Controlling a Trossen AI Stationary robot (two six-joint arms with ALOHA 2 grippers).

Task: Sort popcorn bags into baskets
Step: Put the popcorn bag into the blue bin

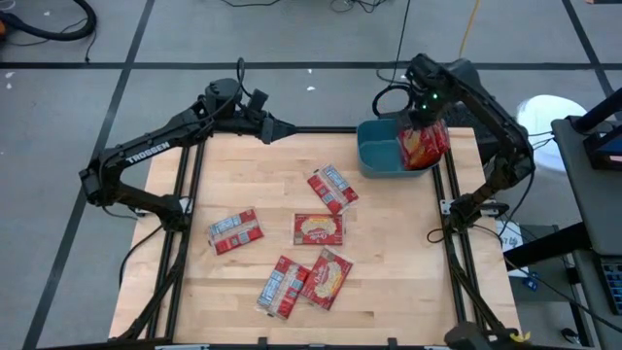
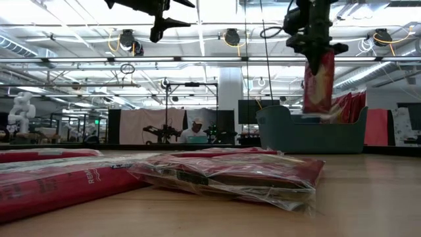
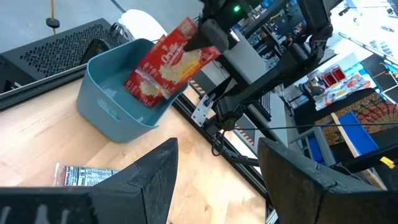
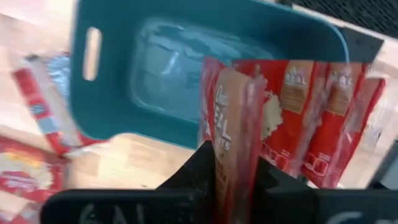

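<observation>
My right gripper (image 1: 423,115) hangs over the teal bin (image 1: 381,154) at the table's far right and is shut on one red popcorn bag (image 2: 318,82). A few more red bags (image 4: 314,127) stand on edge inside the bin along its right wall. Several bags lie flat on the wood: one (image 1: 332,188) near the bin, one (image 1: 318,228) in the middle, one (image 1: 235,231) to the left, two (image 1: 306,282) near the front. My left gripper (image 3: 214,168) is open and high above the table's far edge, touching nothing. My right gripper pinches the bag's upper end (image 4: 231,127) between its two fingers (image 4: 199,168), coming from above and pointing down. The bag hangs below the fingers, a little tilted in the left wrist view (image 3: 168,62), with its lower end (image 2: 317,108) at about the bin's rim.
The bin's left half (image 4: 161,68) shows bare floor, with a handle slot (image 4: 92,53) in its end wall. Metal frame rails run along the table's sides (image 1: 449,209). Bare wood lies along the left edge (image 1: 170,282) and the right front (image 1: 408,272).
</observation>
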